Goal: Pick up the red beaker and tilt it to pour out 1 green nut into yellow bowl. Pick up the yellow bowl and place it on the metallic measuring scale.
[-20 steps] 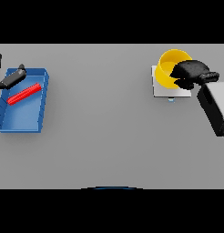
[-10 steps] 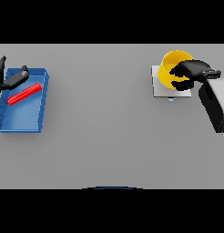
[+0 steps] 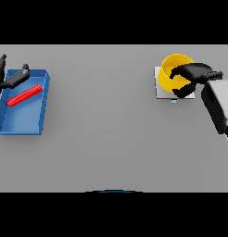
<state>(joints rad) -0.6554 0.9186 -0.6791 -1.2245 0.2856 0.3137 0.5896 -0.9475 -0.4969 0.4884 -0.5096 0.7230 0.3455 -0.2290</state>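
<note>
Right hand [image 3: 192, 76] curled around the yellow bowl [image 3: 174, 69] on the measuring scale [image 3: 163, 89]; left hand [image 3: 9, 78], fingers spread, hovered over the blue tray [image 3: 34, 120] holding the red beaker [image 3: 24, 95].

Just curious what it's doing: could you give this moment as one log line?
right hand: fingers curled on yellow bowl | bowl: over scale | left hand: open, over blue tray

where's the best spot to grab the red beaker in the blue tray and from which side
Probably at its middle, coming from above. The red beaker lies flat and slanted in the blue tray, whose walls block a sideways approach. The fingers should close across its narrow width. The left hand is nearest, at the tray's far left corner.
</note>
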